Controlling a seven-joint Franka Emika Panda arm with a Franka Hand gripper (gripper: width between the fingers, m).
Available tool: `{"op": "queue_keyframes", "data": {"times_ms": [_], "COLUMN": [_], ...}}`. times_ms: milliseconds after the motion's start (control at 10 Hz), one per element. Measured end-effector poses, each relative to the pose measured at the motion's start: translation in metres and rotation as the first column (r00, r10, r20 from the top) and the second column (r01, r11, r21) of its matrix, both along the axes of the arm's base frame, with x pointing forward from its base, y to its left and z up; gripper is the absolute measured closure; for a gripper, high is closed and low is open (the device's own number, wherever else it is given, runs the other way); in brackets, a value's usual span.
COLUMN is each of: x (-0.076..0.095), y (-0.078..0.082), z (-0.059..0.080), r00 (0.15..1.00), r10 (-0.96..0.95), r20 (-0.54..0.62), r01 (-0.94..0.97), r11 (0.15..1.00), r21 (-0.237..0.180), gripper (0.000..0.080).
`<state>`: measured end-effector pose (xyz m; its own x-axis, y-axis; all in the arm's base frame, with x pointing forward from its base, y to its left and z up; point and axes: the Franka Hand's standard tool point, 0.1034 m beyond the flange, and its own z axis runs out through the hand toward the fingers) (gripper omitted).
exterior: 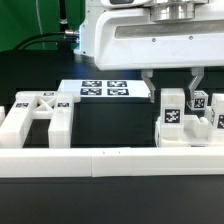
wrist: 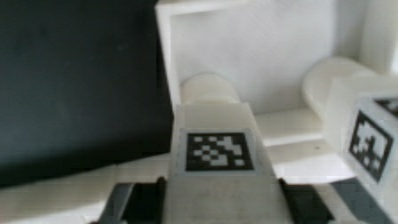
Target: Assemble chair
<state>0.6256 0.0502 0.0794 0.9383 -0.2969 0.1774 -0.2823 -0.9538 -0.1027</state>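
Two fingers (exterior: 148, 88) of the gripper (exterior: 172, 90) straddle a tagged white chair leg (exterior: 171, 112) at the exterior view's right, jaws half-open, a firm hold impossible to confirm.

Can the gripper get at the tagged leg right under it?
Likely yes: the gripper has its jaws either side of the leg; a neighbouring tagged part sits close beside.
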Motion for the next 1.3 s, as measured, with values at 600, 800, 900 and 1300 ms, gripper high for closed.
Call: {"op": "queue_keyframes", "data": {"times_ms": [600,800,900,1300], "x": [-0.0002,0.0002,0.0003,-0.0009], "y": [0.0052,0.0039,0.0037,0.0080], "z": [-0.0004,0.0007,0.0009,0.0005], "r00": [0.692,0.546,0.538,0.735], "r10": [-0.720,-0.833,-0.838,-0.677], "r20": [-0.053,-0.088,-0.089,-0.038], "r01": [0.719,0.832,0.837,0.675], "r11": [0.679,0.527,0.518,0.724], "r21": [0.152,0.175,0.177,0.142], "gripper": [0.0511,0.0510,0.0467,0.0173]}}
